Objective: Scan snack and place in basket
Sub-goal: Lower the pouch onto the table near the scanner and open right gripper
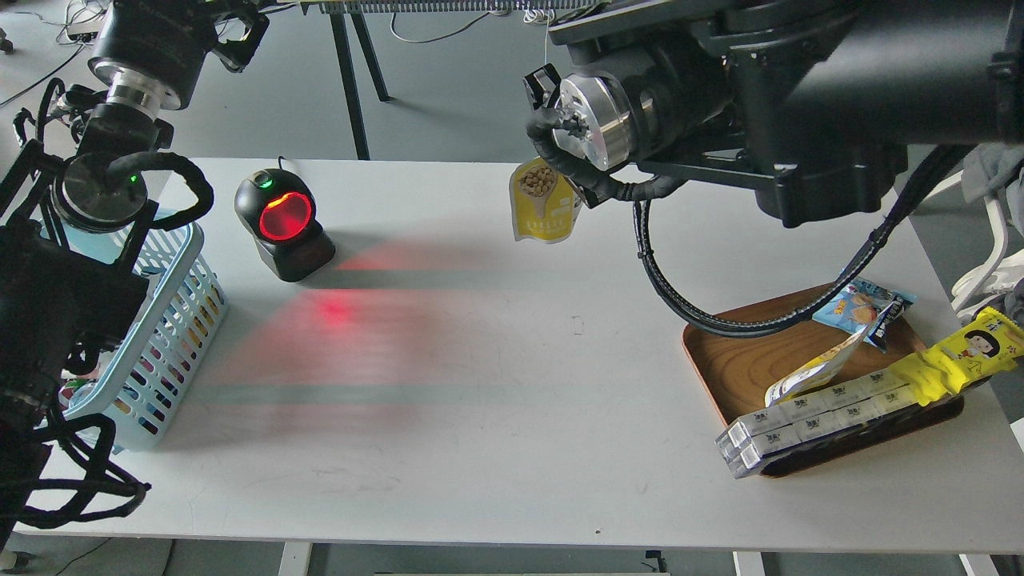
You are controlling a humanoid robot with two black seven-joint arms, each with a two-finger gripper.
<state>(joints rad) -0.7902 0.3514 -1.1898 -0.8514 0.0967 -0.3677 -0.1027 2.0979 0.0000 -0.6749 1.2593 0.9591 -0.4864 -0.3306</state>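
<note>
Grey flooring (464, 88) is seen beyond the far edge, with black stand legs (352, 72) and loose cables (448, 28) lying on it. White worktop (496, 384) fills most of the view; its surface is matt, lightly scuffed, and washed with red light in its left half.

Right arm (800, 96) is extended over the far right part of the worktop. Its gripper is closed on the top of the yellow snack pack. The snack (544, 204) hangs upright below that wrist, yellow face toward the camera, near the middle of the far edge; whether it touches the surface cannot be told.

Left arm (88, 200) is raised over the left edge; its gripper (244, 36) is out of view, and its state cannot be told.

The basket (172, 320) stands at the left edge, partly covered by the left arm. A wooden tray (744, 368) sits at the right edge, carrying a long yellow pack (960, 352), boxed packs (808, 420) and a blue packet (860, 308). A black scanner (282, 224), its window glowing red, stands near the far left corner.
</note>
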